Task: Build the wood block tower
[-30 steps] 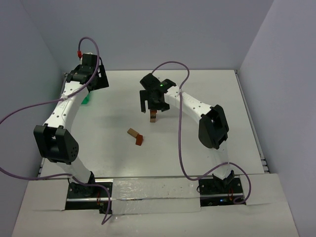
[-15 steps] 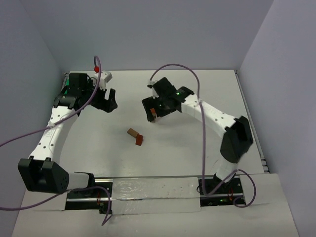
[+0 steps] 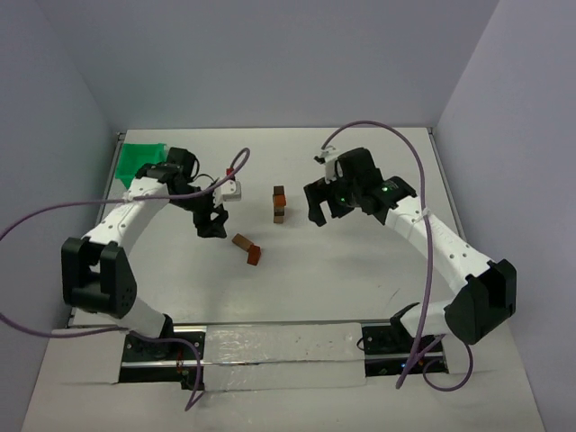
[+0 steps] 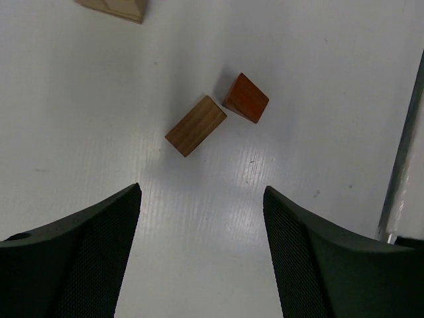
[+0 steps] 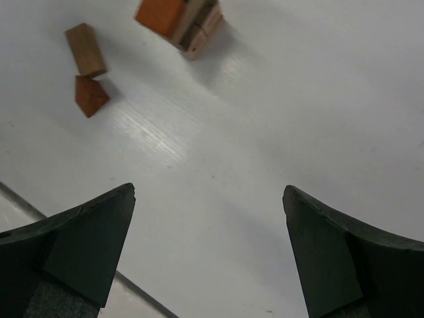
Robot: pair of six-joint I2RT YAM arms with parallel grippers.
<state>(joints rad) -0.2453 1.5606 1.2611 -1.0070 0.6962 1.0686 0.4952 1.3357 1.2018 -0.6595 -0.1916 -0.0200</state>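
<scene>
Beside the upright wood block tower [image 3: 280, 203] hang the left gripper [image 3: 214, 229], eight o'clock, and right gripper [image 3: 319, 216], three o'clock. Both angle downward, jaws spread.

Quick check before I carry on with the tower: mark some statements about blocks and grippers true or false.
1. The left gripper and right gripper both hold nothing. True.
2. The tower has an orange-red block on top. True.
3. Both loose blocks are stacked on the tower. False: the brown block and red block lie on the table.
4. The right gripper is clamped on the tower. False: it is open, apart from it.
</scene>
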